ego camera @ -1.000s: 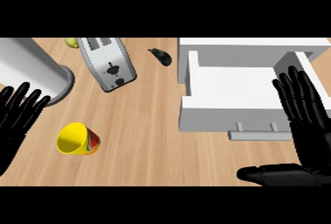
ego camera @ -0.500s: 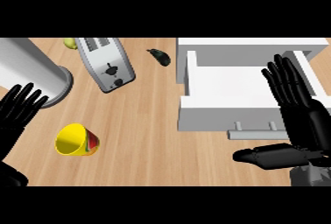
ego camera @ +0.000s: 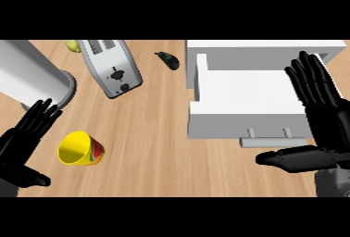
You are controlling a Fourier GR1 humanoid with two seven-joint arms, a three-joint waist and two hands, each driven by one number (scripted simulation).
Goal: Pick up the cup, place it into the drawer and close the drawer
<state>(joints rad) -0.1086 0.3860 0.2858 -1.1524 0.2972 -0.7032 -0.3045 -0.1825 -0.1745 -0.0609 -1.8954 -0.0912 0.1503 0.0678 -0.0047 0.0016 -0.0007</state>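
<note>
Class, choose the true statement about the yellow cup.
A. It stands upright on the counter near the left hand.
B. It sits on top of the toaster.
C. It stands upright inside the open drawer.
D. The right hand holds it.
A: the yellow cup stands upright on the wooden counter, beside the open left hand, far from the drawer.

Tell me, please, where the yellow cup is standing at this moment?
In the head view the cup stands upright at the counter's lower left, beside the left hand and below the toaster.

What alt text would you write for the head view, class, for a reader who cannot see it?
A yellow cup stands upright on a wooden counter, beside the robot's open left hand. The open right hand is over a white open drawer; a toaster lies behind.
</note>
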